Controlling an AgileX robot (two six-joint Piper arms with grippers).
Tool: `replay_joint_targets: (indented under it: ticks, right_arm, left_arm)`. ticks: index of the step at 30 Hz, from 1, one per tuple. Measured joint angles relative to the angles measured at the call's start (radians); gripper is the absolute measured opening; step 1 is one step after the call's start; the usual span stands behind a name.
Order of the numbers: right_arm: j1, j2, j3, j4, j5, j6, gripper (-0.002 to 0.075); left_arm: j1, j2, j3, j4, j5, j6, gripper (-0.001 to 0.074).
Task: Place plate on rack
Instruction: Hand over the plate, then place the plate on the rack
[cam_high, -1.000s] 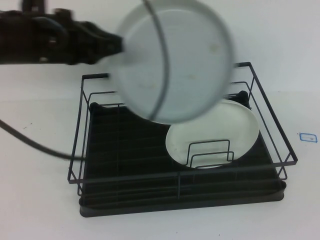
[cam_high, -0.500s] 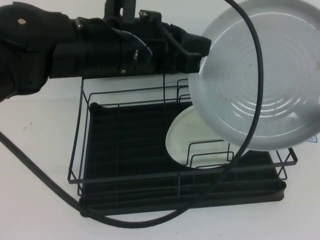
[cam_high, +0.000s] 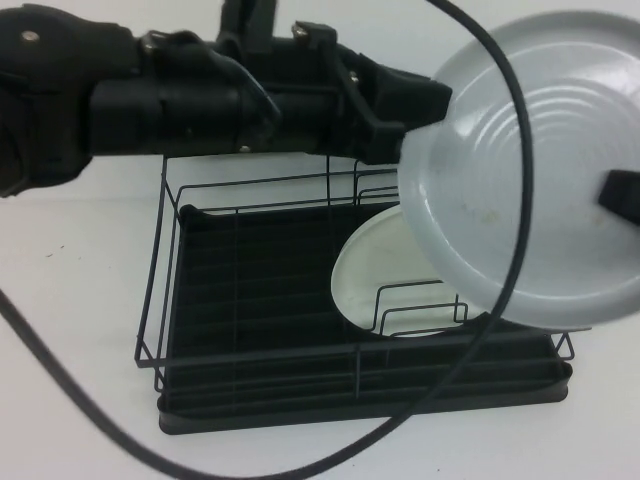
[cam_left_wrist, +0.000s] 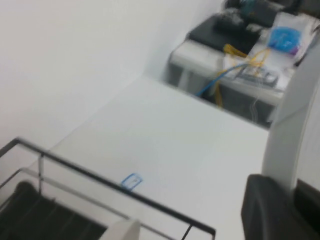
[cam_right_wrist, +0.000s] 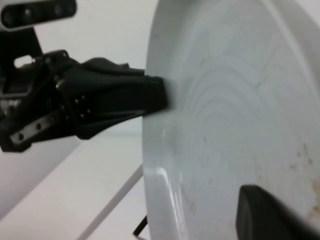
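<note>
The pale grey plate (cam_high: 520, 170) hangs high above the black wire rack (cam_high: 260, 300), close to the camera, its ridged underside toward the high view. My left gripper (cam_high: 415, 100) is shut on the plate's left rim; in the left wrist view its jaws (cam_left_wrist: 295, 200) clamp the plate's edge (cam_left_wrist: 295, 125). My right gripper (cam_high: 620, 195) shows as a dark tip over the plate's right side. In the right wrist view the plate (cam_right_wrist: 240, 100) fills most of the picture, with my right gripper (cam_right_wrist: 280, 215) in front of its face and my left gripper (cam_right_wrist: 155, 95) on the rim.
A creamier white plate (cam_high: 400, 265) leans in the rack's right half behind low wire dividers. The left arm's black cable (cam_high: 510, 250) loops across the plate and rack. A small blue mark (cam_left_wrist: 131, 181) lies on the table beyond the rack. Equipment stands past the table's far edge.
The plate and left gripper have shifted far to the right and tilted a little. The dark tip of my right gripper has come in at the right edge, over the plate.
</note>
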Motion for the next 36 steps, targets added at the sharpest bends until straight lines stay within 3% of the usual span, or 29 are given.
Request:
replay_joint_targets:
  ticks: [1, 2, 4, 11, 15, 18, 20, 22, 28, 36]
  right_arm:
    - [0.0, 0.003, -0.014, -0.004, 0.008, -0.025, 0.0167]
    - [-0.001, 0.003, -0.026, -0.008, 0.008, -0.052, 0.0167]
    - [-0.004, 0.003, -0.062, -0.016, 0.015, -0.118, 0.0167]
    - [0.0, -0.007, -0.238, -0.125, 0.029, -0.24, 0.0165]
    - [0.0, -0.007, -0.304, -0.358, -0.103, -0.261, 0.0164]
    - [0.0, 0.002, -0.318, -0.469, -0.156, -0.261, 0.0163]
    - [0.0, 0.002, -0.322, -0.486, -0.15, -0.261, 0.0163]
    - [0.012, 0.002, -0.324, -0.494, -0.136, -0.261, 0.0162]
    - [0.134, 0.002, -0.326, -0.583, -0.132, -0.259, 0.0162]
    - [0.327, 0.004, -0.362, -0.813, -0.207, -0.262, 0.0162]
  left_arm:
    - [0.007, -0.003, 0.0, -0.021, 0.132, 0.073, 0.0063]
    - [0.01, -0.009, 0.0, -0.04, 0.038, 0.068, 0.0044]
    - [0.012, -0.036, 0.0, -0.056, 0.062, 0.127, 0.0104]
    - [0.018, -0.181, 0.0, -0.013, 0.101, 0.165, 0.0481]
    - [0.02, -0.33, 0.0, 0.127, 0.131, 0.163, 0.0419]
    - [0.018, -0.429, 0.0, 0.379, 0.091, 0.083, 0.0272]
    - [0.018, -0.482, 0.0, 0.551, 0.071, 0.001, 0.0129]
    - [0.018, -0.524, 0.0, 0.686, 0.071, -0.09, 0.0055]
    - [0.018, -0.687, 0.078, 0.993, 0.045, -0.323, 0.0006]
    - [0.018, -0.977, 0.481, 1.348, -0.146, -0.62, 0.0001]
